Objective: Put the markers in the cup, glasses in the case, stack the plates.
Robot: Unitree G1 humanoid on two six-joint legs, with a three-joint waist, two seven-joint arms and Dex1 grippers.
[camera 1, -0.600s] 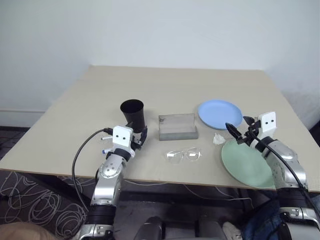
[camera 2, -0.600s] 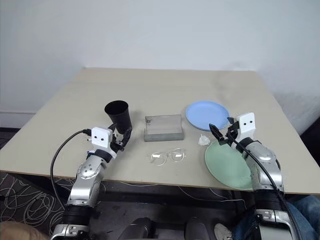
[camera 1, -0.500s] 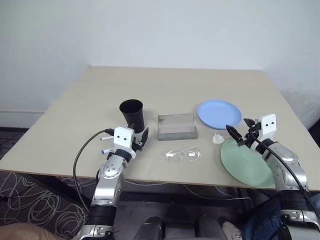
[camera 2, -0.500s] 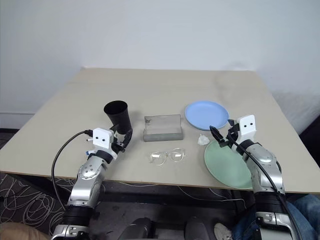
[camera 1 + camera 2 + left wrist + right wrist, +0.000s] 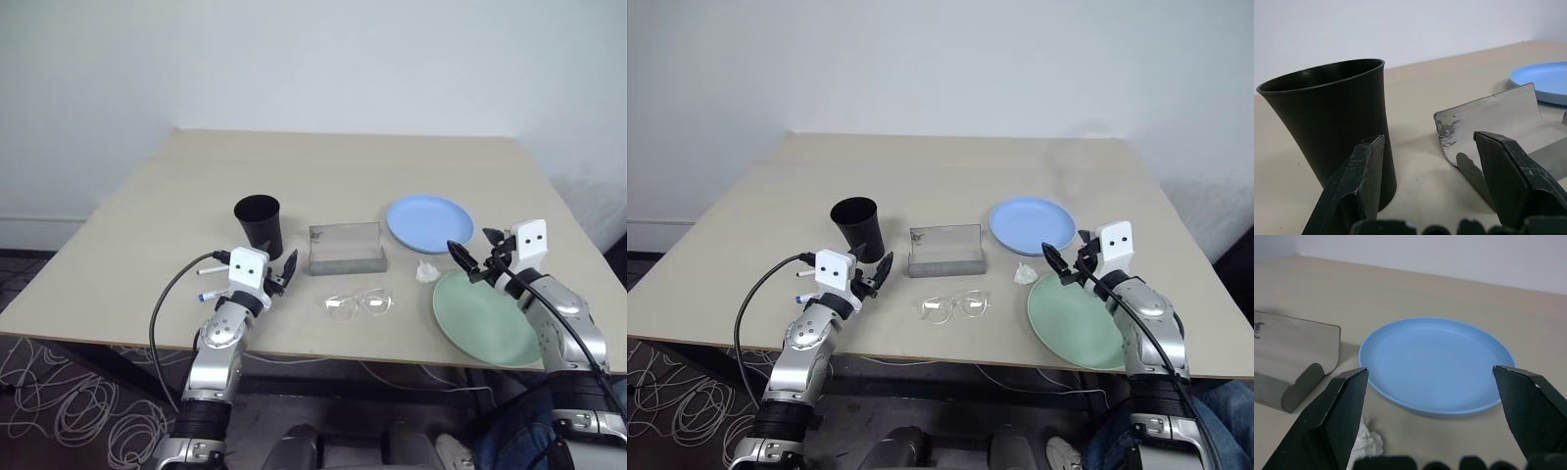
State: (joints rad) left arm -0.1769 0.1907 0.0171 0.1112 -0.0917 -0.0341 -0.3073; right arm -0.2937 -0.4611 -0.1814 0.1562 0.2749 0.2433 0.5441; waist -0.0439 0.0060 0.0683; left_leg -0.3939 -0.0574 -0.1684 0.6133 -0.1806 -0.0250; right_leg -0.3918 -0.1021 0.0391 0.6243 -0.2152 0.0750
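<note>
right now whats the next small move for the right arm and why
Probably ease the open right gripper forward onto the light blue plate rim: its wrist view looks straight at that plate, nothing is held, and the mint green plate lies apart, unstacked.

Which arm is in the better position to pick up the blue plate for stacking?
Probably right: the right gripper, open and empty, hangs beside the blue plate. The left gripper is near the cup.

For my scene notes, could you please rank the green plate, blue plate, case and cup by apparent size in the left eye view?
1. Green plate, though it lies nearest the camera.
2. Blue plate.
3. Case.
4. Cup, close to the case.
</note>
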